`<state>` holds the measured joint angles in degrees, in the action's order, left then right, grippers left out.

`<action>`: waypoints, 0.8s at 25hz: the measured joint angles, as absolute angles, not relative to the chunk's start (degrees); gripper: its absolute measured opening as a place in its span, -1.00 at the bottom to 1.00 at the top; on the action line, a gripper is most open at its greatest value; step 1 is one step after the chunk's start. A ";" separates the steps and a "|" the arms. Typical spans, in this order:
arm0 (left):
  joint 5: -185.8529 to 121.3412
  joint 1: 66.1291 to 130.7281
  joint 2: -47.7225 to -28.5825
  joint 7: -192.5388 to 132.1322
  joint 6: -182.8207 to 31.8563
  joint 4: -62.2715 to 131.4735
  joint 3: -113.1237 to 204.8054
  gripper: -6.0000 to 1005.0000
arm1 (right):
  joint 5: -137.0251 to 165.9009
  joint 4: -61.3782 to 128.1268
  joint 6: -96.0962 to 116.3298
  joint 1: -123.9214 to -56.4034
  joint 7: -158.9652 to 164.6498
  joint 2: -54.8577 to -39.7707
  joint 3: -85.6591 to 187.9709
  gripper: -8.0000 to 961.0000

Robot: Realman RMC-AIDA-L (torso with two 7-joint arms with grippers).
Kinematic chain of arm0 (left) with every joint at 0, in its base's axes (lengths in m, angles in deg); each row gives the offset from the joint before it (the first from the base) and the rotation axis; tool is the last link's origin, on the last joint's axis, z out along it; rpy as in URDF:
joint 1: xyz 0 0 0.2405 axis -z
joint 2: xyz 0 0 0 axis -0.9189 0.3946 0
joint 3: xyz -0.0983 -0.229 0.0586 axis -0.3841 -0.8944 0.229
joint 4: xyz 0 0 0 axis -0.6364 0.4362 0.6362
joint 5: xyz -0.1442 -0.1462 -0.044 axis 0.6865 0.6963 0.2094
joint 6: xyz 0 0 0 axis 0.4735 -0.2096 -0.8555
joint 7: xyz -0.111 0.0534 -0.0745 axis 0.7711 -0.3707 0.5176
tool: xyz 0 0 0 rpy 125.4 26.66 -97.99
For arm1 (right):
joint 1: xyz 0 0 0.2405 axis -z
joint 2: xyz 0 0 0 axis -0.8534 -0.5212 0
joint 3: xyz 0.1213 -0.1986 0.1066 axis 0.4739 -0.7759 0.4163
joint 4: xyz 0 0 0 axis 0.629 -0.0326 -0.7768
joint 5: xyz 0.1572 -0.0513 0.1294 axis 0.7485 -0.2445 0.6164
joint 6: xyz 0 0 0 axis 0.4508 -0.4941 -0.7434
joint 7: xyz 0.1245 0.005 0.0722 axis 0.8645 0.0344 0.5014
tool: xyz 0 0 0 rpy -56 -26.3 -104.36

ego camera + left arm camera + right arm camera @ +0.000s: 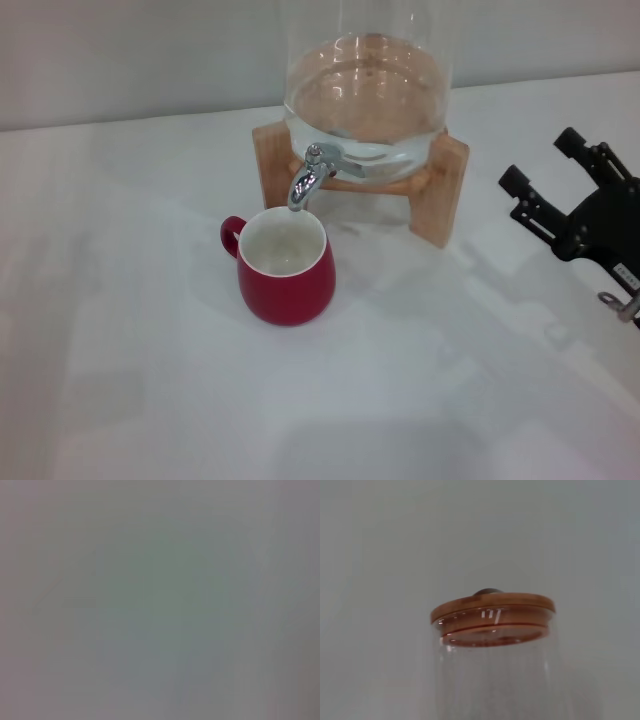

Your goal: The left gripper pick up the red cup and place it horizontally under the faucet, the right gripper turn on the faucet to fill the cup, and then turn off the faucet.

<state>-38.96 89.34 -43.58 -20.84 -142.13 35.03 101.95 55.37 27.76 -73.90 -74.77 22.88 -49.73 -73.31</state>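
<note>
In the head view, the right gripper (545, 170), a black jointed two-fingered claw, hovers at the right side of the scene, above the white table (150, 380) and well apart from everything on it. Its two fingers stand spread with a clear gap between them; they hold nothing and touch nothing. The left gripper does not appear in this view.

The red cup (284, 265), a squat, round-bellied glossy mug with a cream-white inside, stands upright on the table with its mouth up. Its small red loop handle points toward the robot's left. The inside looks pale; whether it holds water cannot be told. The cup sits directly below the spout of the faucet (308, 178), a small shiny chrome spigot with a lever top. The spout hangs just over the far rim of the cup. The faucet is fixed to the front of a clear glass dispenser (365, 80), which rests on a light wooden stand (440, 185) behind the cup.

The left wrist view shows only an even grey field; nothing in it can be made out.

The right wrist view shows the dispenser's upper part, closed by a round wooden lid (492, 607) with a small dark knob on top, against a plain pale background. The gripper's own fingers do not show there.
</note>
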 joint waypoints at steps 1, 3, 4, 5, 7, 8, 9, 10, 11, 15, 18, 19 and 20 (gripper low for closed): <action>-39.05 89.34 -43.56 -20.85 -142.13 35.03 102.01 0.03 | 54.96 27.47 -73.71 -74.89 22.89 -49.74 -73.46 0.82; -39.19 89.34 -43.52 -20.85 -142.14 35.03 102.04 0.03 | 54.32 26.85 -73.37 -75.06 22.89 -49.77 -73.65 0.82; -39.28 89.35 -43.52 -20.86 -142.14 35.03 102.06 0.03 | 53.87 26.37 -73.12 -75.14 22.88 -49.77 -73.71 0.82; -39.30 89.35 -43.51 -20.86 -142.14 35.01 102.08 0.03 | 53.28 25.81 -72.63 -75.25 22.89 -49.78 -73.74 0.82; -39.34 89.35 -43.50 -20.86 -142.14 34.97 102.12 0.03 | 52.30 24.76 -71.40 -75.53 22.91 -49.78 -73.78 0.82; -39.34 89.35 -43.50 -20.86 -142.14 34.97 102.12 0.03 | 51.99 24.29 -70.82 -75.75 22.95 -49.79 -73.82 0.82; -39.35 89.35 -43.49 -20.86 -142.14 34.95 102.14 0.03 | 51.79 23.87 -70.30 -76.02 23.01 -49.79 -73.90 0.82; -39.37 89.35 -43.48 -20.86 -142.12 34.94 102.15 0.03 | 51.49 23.60 -69.88 -76.30 23.12 -49.80 -74.09 0.82; -39.37 89.35 -43.48 -20.86 -142.12 34.94 102.16 0.03 | 51.31 23.44 -69.65 -76.52 23.20 -49.80 -74.20 0.82; -39.40 89.38 -43.47 -20.86 -141.95 34.94 102.16 0.03 | 49.65 22.04 -68.19 -77.29 23.71 -49.90 -74.54 0.82; -39.43 89.43 -43.46 -20.86 -141.91 34.94 102.16 0.03 | 48.57 21.04 -67.59 -77.48 23.85 -49.91 -74.60 0.82; -39.43 89.44 -43.47 -20.86 -141.90 34.94 102.16 0.03 | 48.08 20.77 -67.46 -77.55 23.99 -49.91 -74.61 0.82; -39.43 89.44 -43.47 -20.86 -141.90 34.94 102.16 0.03 | 47.26 20.31 -67.12 -77.68 24.20 -49.94 -74.63 0.82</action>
